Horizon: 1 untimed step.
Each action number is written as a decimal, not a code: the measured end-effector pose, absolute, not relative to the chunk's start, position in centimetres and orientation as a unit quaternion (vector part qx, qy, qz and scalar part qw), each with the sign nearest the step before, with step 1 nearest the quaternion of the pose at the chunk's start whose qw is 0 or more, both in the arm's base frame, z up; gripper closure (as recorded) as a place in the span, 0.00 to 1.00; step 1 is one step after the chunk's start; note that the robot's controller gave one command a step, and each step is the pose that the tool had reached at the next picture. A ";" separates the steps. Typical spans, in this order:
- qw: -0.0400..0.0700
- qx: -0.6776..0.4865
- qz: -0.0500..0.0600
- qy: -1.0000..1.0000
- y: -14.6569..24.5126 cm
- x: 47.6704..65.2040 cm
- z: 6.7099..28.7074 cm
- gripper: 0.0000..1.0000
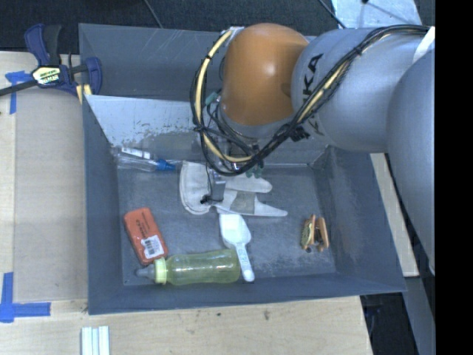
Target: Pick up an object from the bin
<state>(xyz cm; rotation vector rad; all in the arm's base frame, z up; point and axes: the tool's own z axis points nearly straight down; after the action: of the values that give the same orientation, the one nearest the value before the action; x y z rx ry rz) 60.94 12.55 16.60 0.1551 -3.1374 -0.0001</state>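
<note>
Fingers of the gripper show as a dark, slim tip low in the bin, under the arm's orange cover and its loops of cables. Whether they are apart or together cannot be told, since the cover and cables hide most of them. The tip sits at the right edge of a pale oval part of a white glove, shaped rather like a shoe sole; it looks to be touching that part, though I cannot tell whether the glove is between them.

Just right of the fingers lie the white glove's finger parts, one above the other, the lower running to a point on the right. Just below the fingers lies a white plastic scoop, its handle running down and to the right. Further below, against the near wall, a translucent yellow-green bottle lies on its side, its cap end to the left and the scoop's handle end touching its right end.

Down and left of the fingers lies an orange-red block with a barcode label, near the bottle's cap. Up and left, by the far wall, is a clear tube with a blue end. Well to the right, apart from everything else, lies a small brown-and-gold clip.
</note>
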 end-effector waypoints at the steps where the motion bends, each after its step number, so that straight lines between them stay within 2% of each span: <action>1: -0.001 -0.040 0.000 -0.999 11.2 60.2 15.9 0.00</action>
<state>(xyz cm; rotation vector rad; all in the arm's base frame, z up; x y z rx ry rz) 60.17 11.17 15.87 -0.1260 -3.1414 -0.0010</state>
